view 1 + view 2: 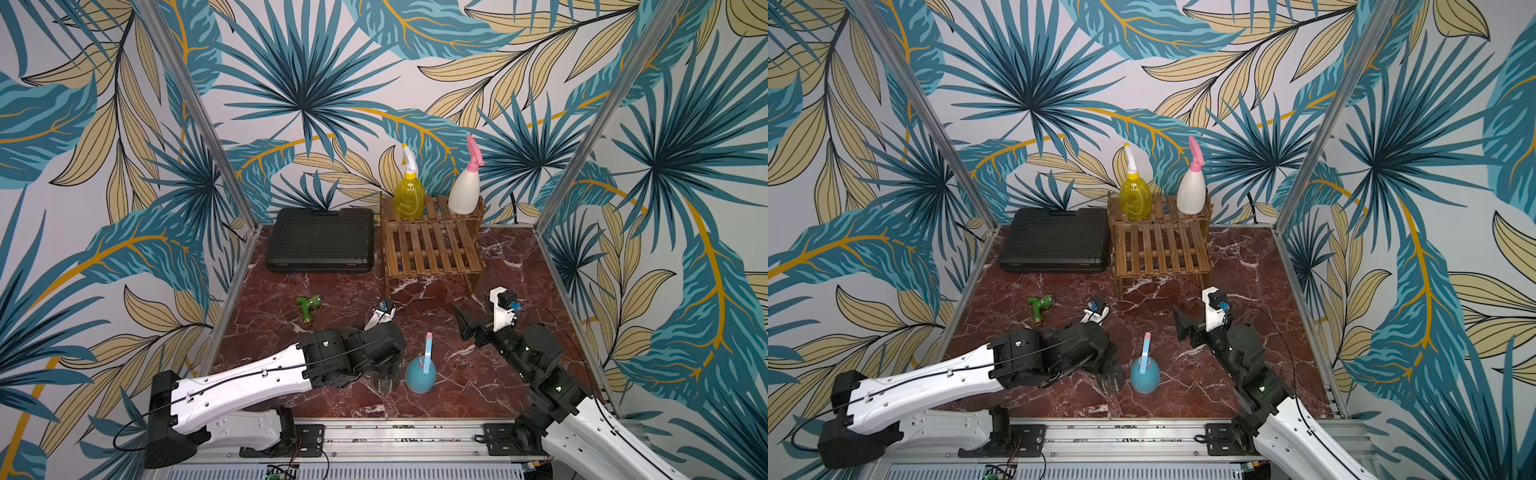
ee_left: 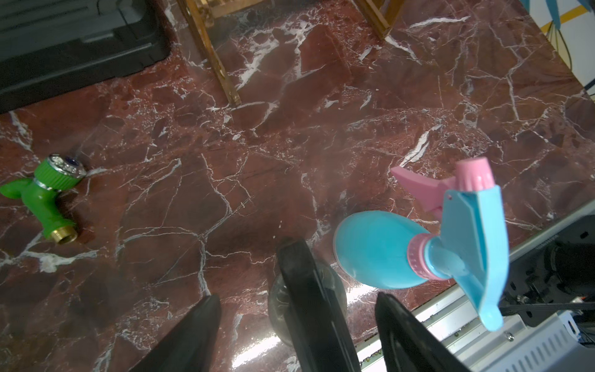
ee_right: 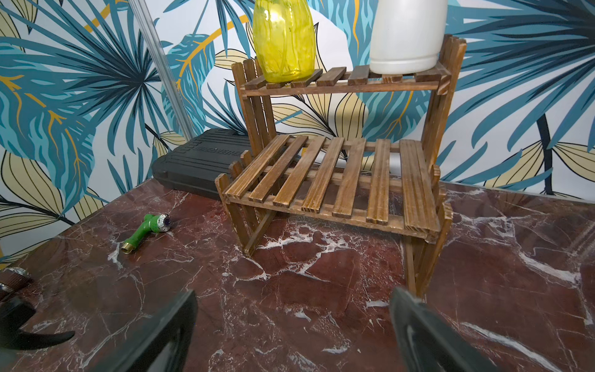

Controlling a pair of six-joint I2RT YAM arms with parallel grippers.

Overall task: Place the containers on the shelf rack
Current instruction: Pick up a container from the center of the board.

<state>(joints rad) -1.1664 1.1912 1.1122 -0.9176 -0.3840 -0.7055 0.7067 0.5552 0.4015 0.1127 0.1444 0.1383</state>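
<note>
A brown wooden two-step slatted shelf rack (image 1: 432, 249) stood at the upper centre of the red-brown marble desk (image 1: 457, 390) in both top views. On its top step, both upright, stood the translucent yellow spray bottle with a white-yellow trigger (image 1: 409, 195) at the left and the cream-white spray bottle with a pink trigger (image 1: 464, 193) at the right. At lower centre the light blue spray bottle with a pink-blue trigger (image 1: 419, 376) stood on the desk. It was just right of the smoky clear spray bottle with a black trigger (image 1: 384, 382), which the left arm mostly hid.

In the left wrist view the left gripper (image 2: 297, 298) had its fingers (image 2: 193, 331) spread either side of that black trigger head, with a gap on both sides. The right gripper (image 3: 293, 293) hovered with its fingers released and held nothing.

A flat black ribbed plastic case (image 1: 320, 241) lay left of the rack. Below it on the desk lay a green hose nozzle with a brass end (image 1: 309, 308).
</note>
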